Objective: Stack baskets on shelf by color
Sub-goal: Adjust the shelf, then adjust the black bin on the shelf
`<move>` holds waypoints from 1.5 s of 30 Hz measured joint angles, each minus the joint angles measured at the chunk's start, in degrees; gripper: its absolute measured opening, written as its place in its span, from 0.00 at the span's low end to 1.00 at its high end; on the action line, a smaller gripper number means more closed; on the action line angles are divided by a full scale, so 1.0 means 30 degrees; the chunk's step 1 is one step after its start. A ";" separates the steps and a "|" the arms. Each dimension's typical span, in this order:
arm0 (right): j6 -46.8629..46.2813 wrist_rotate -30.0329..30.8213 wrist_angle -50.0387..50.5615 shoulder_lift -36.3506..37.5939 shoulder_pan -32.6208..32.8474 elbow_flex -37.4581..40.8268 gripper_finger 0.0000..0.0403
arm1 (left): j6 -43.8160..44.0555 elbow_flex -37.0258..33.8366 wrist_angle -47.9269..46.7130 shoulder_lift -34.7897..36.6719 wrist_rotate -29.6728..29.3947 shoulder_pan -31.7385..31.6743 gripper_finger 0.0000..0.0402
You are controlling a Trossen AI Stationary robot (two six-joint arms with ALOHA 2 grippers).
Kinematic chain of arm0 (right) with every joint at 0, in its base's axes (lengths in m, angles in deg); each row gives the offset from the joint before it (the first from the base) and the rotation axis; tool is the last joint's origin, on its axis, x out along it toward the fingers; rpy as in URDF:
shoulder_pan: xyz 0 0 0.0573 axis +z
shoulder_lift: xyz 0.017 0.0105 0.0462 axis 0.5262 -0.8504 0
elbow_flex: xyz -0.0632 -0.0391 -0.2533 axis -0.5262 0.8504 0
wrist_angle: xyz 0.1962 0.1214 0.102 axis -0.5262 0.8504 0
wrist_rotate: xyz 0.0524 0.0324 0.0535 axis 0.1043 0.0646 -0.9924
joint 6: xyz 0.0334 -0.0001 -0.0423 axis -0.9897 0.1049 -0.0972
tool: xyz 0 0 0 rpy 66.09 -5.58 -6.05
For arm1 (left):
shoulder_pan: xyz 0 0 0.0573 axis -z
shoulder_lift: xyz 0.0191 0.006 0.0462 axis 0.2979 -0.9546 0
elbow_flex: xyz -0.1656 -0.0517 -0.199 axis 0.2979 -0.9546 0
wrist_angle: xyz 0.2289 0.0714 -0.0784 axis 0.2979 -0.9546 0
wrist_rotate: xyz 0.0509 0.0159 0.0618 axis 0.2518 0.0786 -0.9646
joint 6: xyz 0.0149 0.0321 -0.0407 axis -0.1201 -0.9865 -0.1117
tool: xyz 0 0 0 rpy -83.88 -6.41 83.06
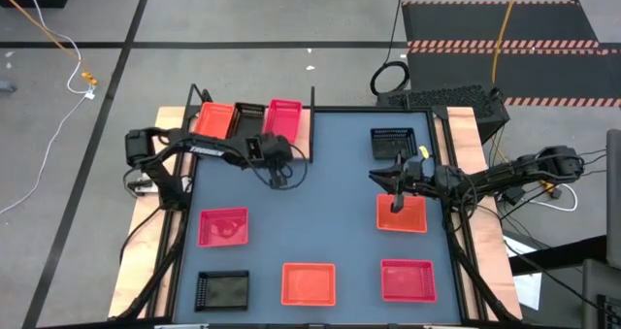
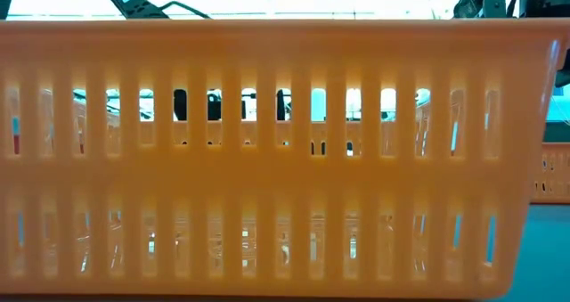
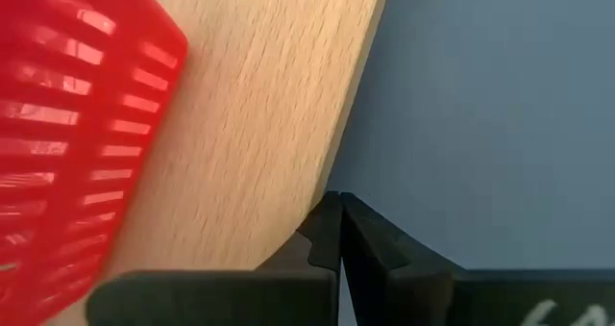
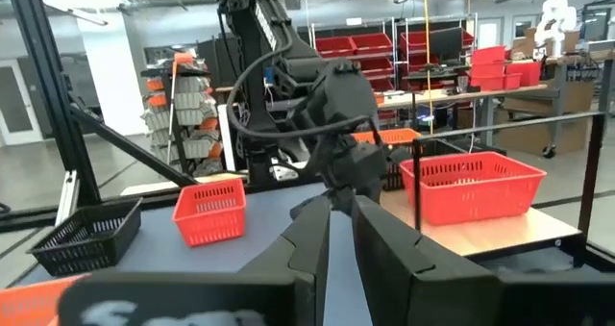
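The shelf [image 1: 303,145], a light-wood board with black posts, stands at the table's far left. On it rest an orange basket [image 1: 215,120], a black basket [image 1: 249,118] and a pink-red basket [image 1: 283,118] side by side. My left gripper [image 1: 281,179] is shut and slants down at the board's near edge [image 3: 322,196], beside the pink-red basket [image 3: 67,124]. My right gripper [image 1: 398,188] hovers over the far rim of an orange basket [image 1: 401,214] on the right. Its fingers [image 4: 341,211] stand a narrow slit apart with nothing between them. My left gripper's shut fingertips [image 3: 338,232] stand right at the edge of the shelf board. I cannot tell whether they touch it. They hold nothing.
Loose baskets lie on the blue-grey table: black [image 1: 393,143] at the far right, pink-red [image 1: 223,225] on the left, then black [image 1: 221,290], orange [image 1: 309,282] and pink-red [image 1: 408,279] along the near edge. The near orange basket [image 2: 267,159] fills the low view.
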 joint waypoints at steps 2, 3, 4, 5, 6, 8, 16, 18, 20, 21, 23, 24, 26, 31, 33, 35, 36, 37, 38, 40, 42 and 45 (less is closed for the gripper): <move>0.0092 0.0000 0.0063 -0.0005 0.0005 0.0000 0.11 | -0.0266 -0.0007 0.0535 -0.0015 -0.0259 -0.0038 0.01; 0.0105 0.0000 0.0029 -0.0005 0.0005 0.0000 0.11 | -0.0355 -0.0016 0.0756 -0.0003 -0.0287 -0.0042 0.02; 0.0105 0.0000 0.0021 0.0002 0.0005 0.0000 0.11 | -0.0421 -0.0026 0.1032 0.0003 -0.0365 -0.0026 0.03; 0.0112 0.0000 0.0025 -0.0003 0.0005 0.0000 0.11 | -0.0437 -0.0029 0.1274 0.0000 -0.0378 -0.0023 0.03; 0.0112 0.0000 0.0030 -0.0005 0.0005 0.0000 0.11 | -0.0511 -0.0036 0.1465 0.0000 -0.0390 -0.0030 0.04; 0.0110 0.0000 0.0020 -0.0003 0.0005 0.0000 0.11 | -0.0834 -0.0044 0.1748 -0.0015 -0.0496 -0.0027 0.03; -0.0022 0.0000 0.0031 -0.0005 0.0005 0.0000 0.11 | -0.0891 0.0063 0.1195 0.0705 -0.0785 0.0416 0.05; -0.0026 0.0000 0.0023 -0.0005 0.0005 0.0000 0.11 | -0.0881 0.0374 0.0531 0.1303 -0.0923 0.0731 0.07; -0.0048 -0.0007 0.0024 -0.0005 0.0005 0.0000 0.11 | -0.0832 0.0830 -0.0537 0.2113 -0.0889 0.0993 0.08; -0.0108 0.0000 0.0034 -0.0005 0.0005 0.0000 0.11 | -0.0832 0.1139 -0.1211 0.2501 -0.0879 0.1109 0.09; -0.0296 -0.0007 0.0076 -0.0005 0.0005 0.0000 0.11 | -0.0822 0.1791 -0.2499 0.3428 -0.0823 0.1291 0.11; -0.0359 -0.0007 0.0135 -0.0005 0.0005 0.0000 0.11 | -0.0853 0.2088 -0.3227 0.3897 -0.0887 0.1322 0.11; -0.0398 -0.0014 0.0169 -0.0005 0.0005 0.0000 0.11 | -0.1310 0.2722 -0.4506 0.4737 -0.1178 0.1321 0.13; -0.0551 -0.0073 0.0213 -0.0005 0.0012 0.0000 0.11 | -0.2918 0.3206 -0.7269 0.6322 -0.1504 0.0853 0.18; -0.0551 -0.0073 0.0158 0.0002 0.0012 0.0000 0.11 | -0.3022 0.3169 -0.8312 0.6531 -0.1510 0.0532 0.20; -0.0474 -0.0066 0.0134 -0.0005 0.0012 0.0000 0.11 | -0.3217 0.3157 -0.8979 0.6445 -0.1506 0.0025 0.24; -0.0372 -0.0066 0.0046 -0.0005 0.0012 0.0000 0.11 | -0.3252 0.3115 -0.9420 0.6403 -0.1500 -0.0318 0.25; -0.0321 -0.0073 -0.0002 0.0002 -0.0009 0.0000 0.11 | -0.3288 0.3105 -0.9708 0.6259 -0.1510 -0.0692 0.27; -0.0342 -0.0073 0.0030 -0.0003 -0.0010 0.0000 0.11 | -0.3288 0.3120 -0.9671 0.6052 -0.1548 -0.1071 0.29; -0.0576 -0.0073 0.0154 -0.0005 -0.0010 0.0000 0.11 | -0.3360 0.3126 -0.9930 0.5641 -0.1544 -0.1860 0.32; -0.0899 -0.0102 0.0398 -0.0005 0.0027 0.0000 0.11 | -0.3562 0.3096 -1.0251 0.5388 -0.1542 -0.2536 0.35; -0.1075 -0.0131 0.0780 -0.0005 0.0027 0.0000 0.11 | -0.4061 0.3115 -1.0283 0.5206 -0.1215 -0.3307 0.36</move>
